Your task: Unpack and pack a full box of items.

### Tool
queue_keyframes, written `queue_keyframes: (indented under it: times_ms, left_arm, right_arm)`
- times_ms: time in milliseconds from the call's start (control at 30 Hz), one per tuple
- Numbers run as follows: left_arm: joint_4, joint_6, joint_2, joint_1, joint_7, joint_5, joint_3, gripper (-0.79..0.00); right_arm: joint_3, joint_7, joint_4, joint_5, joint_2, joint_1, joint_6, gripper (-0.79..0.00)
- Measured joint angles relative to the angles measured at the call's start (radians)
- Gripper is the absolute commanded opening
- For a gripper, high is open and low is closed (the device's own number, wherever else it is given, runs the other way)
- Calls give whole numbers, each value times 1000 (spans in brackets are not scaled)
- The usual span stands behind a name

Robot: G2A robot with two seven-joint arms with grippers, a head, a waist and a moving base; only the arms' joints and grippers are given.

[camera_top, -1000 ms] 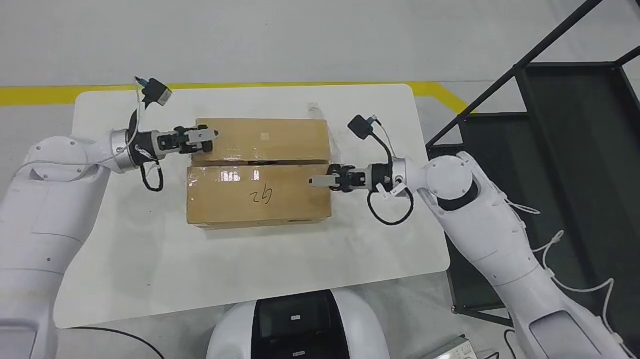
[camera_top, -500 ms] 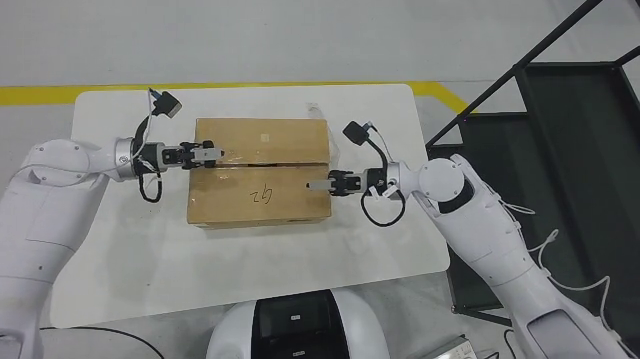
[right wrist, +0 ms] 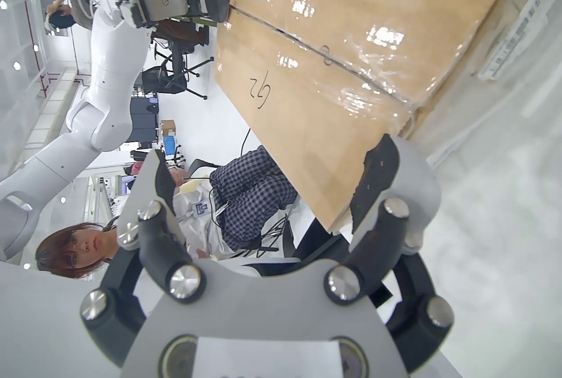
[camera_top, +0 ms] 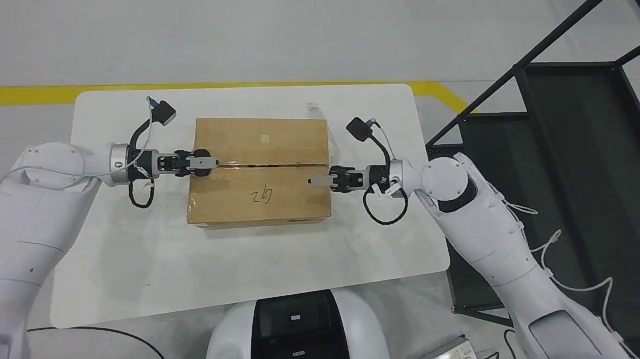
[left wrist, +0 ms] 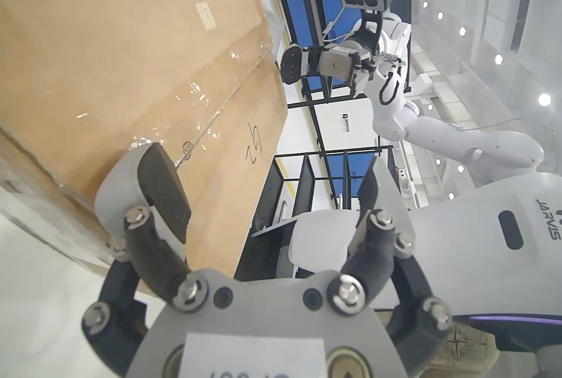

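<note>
A white table (camera_top: 120,259) carries a closed brown cardboard box (camera_top: 262,149). The box sits about midway between the table's left and right edges and a little nearer the far edge than the near one. The left gripper (camera_top: 205,162) lies level at the box's left end, in line with the middle seam. Its jaws are apart with nothing between them, and one dark pad (left wrist: 162,186) is right at the box's upper edge. The right gripper (camera_top: 318,181) is at the opposite end of the same seam, jaws likewise spread and empty, with one finger (right wrist: 377,178) just beside the box's corner. Whether either one touches the cardboard I cannot tell. Clear tape (camera_top: 262,165) runs along the seam. A handwritten mark (camera_top: 262,195) is on the near flap and a small white label (camera_top: 264,138) on the far one.
</note>
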Motion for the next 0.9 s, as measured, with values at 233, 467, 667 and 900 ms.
queue_keyframes:
  times_ms: [233,467,667,900]
  left_arm:
    - [15,-11,2,-14,11,1,16,0]
    - [15,-11,2,-14,11,2,15,0]
    - [15,-11,2,-14,11,2,15,0]
    - [15,-11,2,-14,11,2,15,0]
  right_arm:
    - [152,-20,-71,-5,33,-137,10,0]
    - [156,-24,-18,22,36,-178,-7,0]
    - [43,-39,137,49,9,-76,-107,0]
    - [-82,-41,321,131,-33,61,-209,0]
